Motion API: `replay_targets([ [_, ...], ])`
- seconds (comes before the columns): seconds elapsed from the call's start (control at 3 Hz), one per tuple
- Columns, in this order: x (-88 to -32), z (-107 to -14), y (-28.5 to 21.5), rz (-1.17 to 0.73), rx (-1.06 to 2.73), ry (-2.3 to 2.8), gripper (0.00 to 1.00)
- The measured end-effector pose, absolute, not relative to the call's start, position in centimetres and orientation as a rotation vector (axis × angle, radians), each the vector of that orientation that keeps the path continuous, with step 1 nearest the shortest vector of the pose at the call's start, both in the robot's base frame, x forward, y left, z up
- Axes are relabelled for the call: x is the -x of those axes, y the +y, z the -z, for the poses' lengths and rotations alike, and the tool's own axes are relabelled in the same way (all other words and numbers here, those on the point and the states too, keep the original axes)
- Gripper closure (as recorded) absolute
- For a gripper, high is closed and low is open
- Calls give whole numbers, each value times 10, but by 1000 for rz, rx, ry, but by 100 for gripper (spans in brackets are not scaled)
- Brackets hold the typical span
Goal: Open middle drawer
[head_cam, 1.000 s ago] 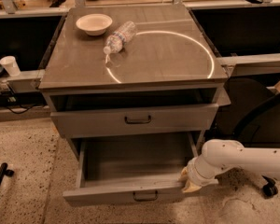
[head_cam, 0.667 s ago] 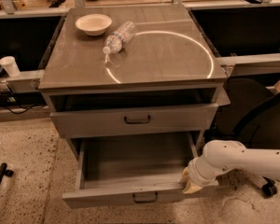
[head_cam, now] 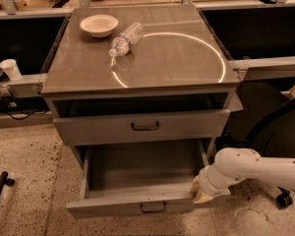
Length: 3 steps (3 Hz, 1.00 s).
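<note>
- Since the earlier frame almost nothing has shifted: the middle drawer point(head_cam: 137, 173) stands out as far as it did, and the pincer point(head_cam: 202, 191) sits at the same front right corner of it.
- At far left a paper cup point(head_cam: 10, 68) stands on a side ledge, well apart from the cabinet.
- On the worktop point(head_cam: 177, 68), a pale bowl point(head_cam: 99, 24) sits at the back left, with a clear plastic bottle point(head_cam: 125, 38) lying on its side just to its right.
- Below the worktop, the upper drawer point(head_cam: 88, 128) is only slightly out, its black handle point(head_cam: 145, 126) untouched.
- The middle drawer is under it, pulled well forward, its deep grey tray bare.
- It looks like stiff sheet metal on slides, fairly light while unloaded, likely to run straight if drawn evenly.
- The best hold is the small black loop handle point(head_cam: 153, 208) at the centre of the low front panel; pulling by a corner could skew it.
- The pincer is against the drawer's right front corner; it is half open, but I cannot tell whether it is released or clenched on the panel.
- The white arm point(head_cam: 250, 170) reaches in low from the right, nearly level, wrist tipped down toward the drawer.
</note>
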State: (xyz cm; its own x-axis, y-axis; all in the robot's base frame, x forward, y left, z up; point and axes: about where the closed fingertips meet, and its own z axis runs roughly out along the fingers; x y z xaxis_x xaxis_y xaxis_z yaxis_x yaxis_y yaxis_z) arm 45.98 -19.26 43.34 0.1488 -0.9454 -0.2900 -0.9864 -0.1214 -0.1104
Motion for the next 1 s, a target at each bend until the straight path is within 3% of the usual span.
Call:
replay_targets([
  [0.67, -460, -433, -193, -214, 2155, 1874, 4],
  [1.0, -453, -431, -191, -239, 2164, 1879, 0],
])
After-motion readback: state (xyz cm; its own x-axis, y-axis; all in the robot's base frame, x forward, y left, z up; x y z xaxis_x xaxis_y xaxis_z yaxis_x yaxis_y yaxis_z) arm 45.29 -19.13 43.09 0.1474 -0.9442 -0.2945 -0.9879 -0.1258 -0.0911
